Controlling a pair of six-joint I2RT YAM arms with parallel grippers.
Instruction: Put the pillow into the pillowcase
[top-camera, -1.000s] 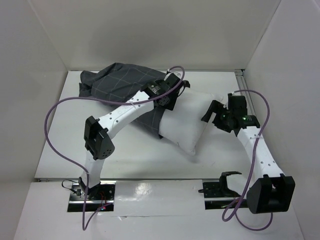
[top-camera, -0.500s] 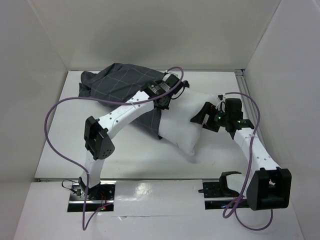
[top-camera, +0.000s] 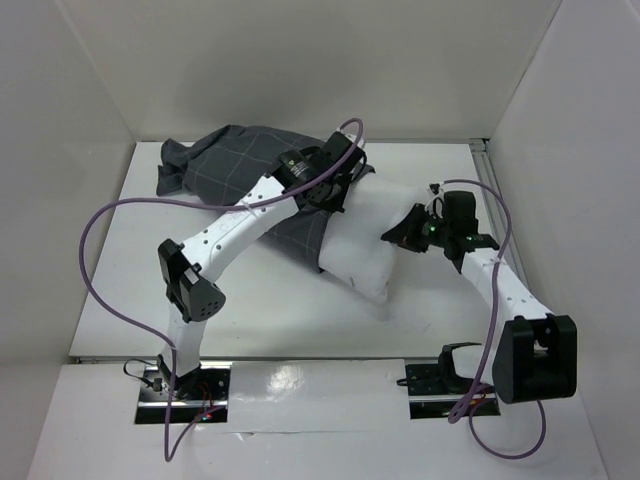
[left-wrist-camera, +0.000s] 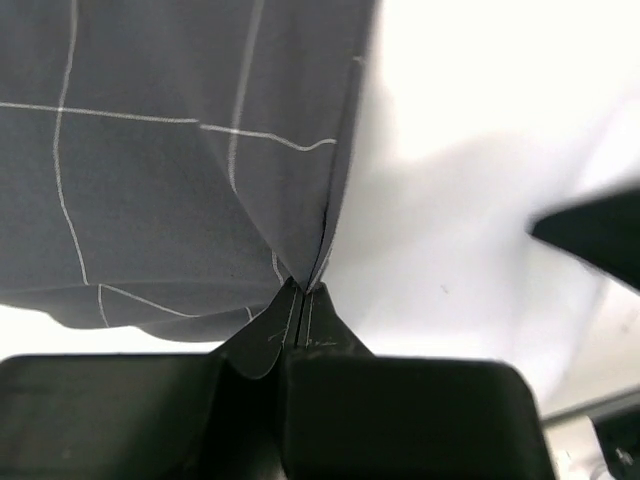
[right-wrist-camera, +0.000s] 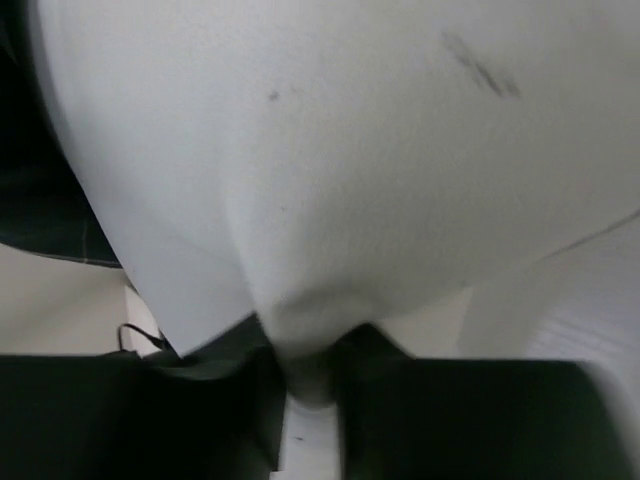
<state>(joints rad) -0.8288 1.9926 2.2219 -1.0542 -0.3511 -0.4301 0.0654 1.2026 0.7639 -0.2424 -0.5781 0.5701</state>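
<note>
The white pillow (top-camera: 362, 245) lies slantwise in the middle of the table, its left end under the edge of the dark grey checked pillowcase (top-camera: 230, 168), which is heaped at the back left. My left gripper (top-camera: 338, 188) is shut on the pillowcase hem just above the pillow; in the left wrist view the jaws (left-wrist-camera: 303, 300) pinch the grey cloth (left-wrist-camera: 170, 150) with the pillow (left-wrist-camera: 470, 150) beside it. My right gripper (top-camera: 402, 233) is shut on a fold of the pillow's right end, and the right wrist view shows white fabric (right-wrist-camera: 350, 130) squeezed between the fingers (right-wrist-camera: 310, 350).
White walls close in the table at the back and on both sides. A metal rail (top-camera: 483, 160) runs along the right edge. Purple cables (top-camera: 100, 230) loop off both arms. A black holder (top-camera: 452, 358) sits at the near edge by the right base.
My right gripper has moved left onto the pillow's end and closed on it. My left gripper has closed on the pillowcase hem and shifted slightly toward the back.
</note>
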